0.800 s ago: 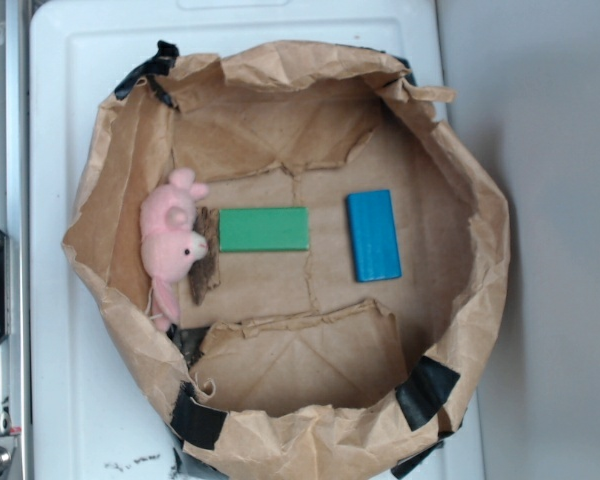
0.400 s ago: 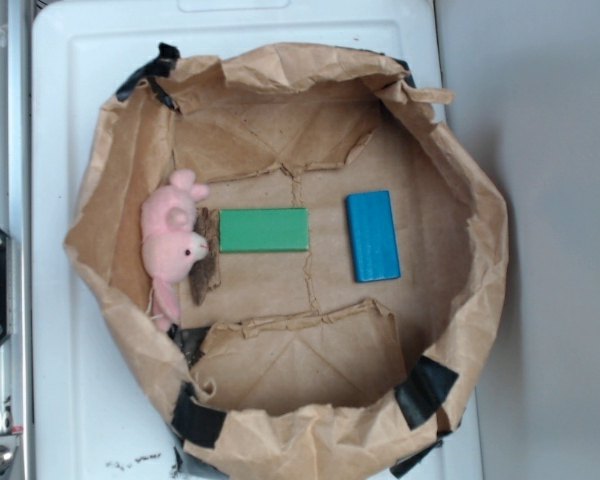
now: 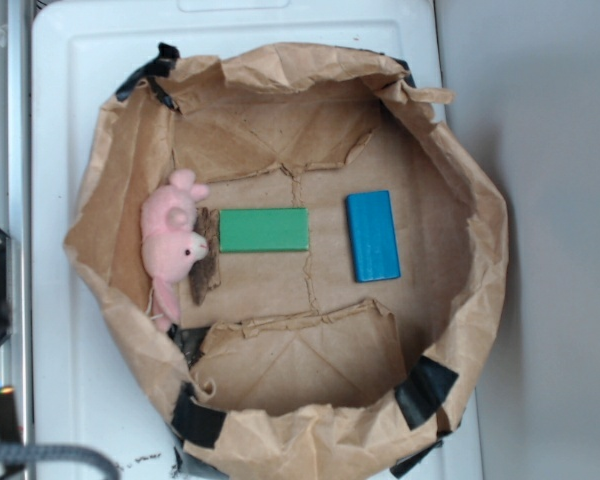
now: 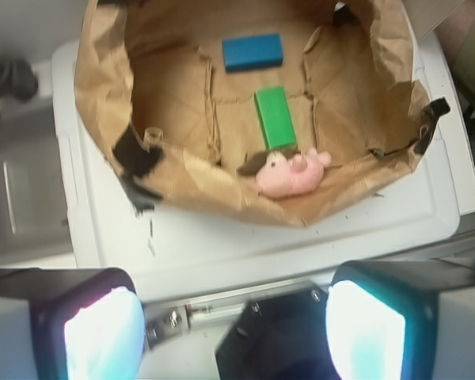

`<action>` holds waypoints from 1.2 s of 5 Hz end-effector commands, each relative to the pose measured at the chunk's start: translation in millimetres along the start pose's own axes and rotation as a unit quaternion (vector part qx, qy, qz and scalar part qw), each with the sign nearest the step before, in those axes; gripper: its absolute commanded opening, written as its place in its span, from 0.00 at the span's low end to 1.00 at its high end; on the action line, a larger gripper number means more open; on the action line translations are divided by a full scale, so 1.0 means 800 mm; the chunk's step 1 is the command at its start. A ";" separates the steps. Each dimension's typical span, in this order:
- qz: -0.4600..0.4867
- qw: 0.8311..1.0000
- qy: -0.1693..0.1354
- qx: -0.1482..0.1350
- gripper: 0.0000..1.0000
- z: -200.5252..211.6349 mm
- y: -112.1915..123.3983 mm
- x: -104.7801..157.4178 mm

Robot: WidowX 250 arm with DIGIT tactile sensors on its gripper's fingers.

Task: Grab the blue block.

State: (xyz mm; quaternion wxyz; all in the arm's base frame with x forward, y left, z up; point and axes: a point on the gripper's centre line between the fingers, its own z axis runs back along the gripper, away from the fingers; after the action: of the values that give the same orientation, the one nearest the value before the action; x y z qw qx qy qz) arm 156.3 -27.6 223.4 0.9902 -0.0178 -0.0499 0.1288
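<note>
Seemingly early in the job: blue block (image 3: 372,236) untouched, flat on the floor of the crumpled brown paper bag (image 3: 110,180), right of centre in the exterior view, long side running near to far. Well apart from the green block (image 3: 264,229), which lies flat too but crosswise, just left of centre. Pink plush pig (image 3: 173,243) slumped against the bag's left wall, beside a dark scrap (image 3: 202,260) that touches or nearly touches the green block's end. Bag rolled down and patched with black tape (image 3: 426,389), sitting on a white plastic lid (image 3: 60,120); walls low enough, by the look of it, to leave the floor open from above.

Seen from the wrist: gripper (image 4: 235,331) spread wide, holding nothing, both pale pads (image 4: 103,336) at the bottom edge, well short of the bag and over the metal rail beside the lid. Blue block (image 4: 252,51) at the far end of the bag floor from there, beyond the green block (image 4: 275,117) and the pig (image 4: 291,172).

Likely next: a long reach across the near wall, clear over pig and green block, then a descent onto the blue one. Flat, plain faces suggest a pinch across the short width, fingers turned to suit. Chief risks: snagging the bag's rim on the way in, or confusing the similar green piece.
</note>
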 end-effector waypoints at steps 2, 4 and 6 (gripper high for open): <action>0.219 0.975 0.013 -0.045 1.00 -0.051 0.029 0.018; 0.219 0.975 0.013 -0.045 1.00 -0.051 0.029 0.018; 0.314 0.948 -0.026 -0.040 1.00 -0.065 -0.014 0.123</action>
State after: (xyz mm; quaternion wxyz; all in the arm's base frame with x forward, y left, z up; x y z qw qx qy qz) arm 256.4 -15.0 165.7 0.8973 -0.0557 -0.0457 0.4356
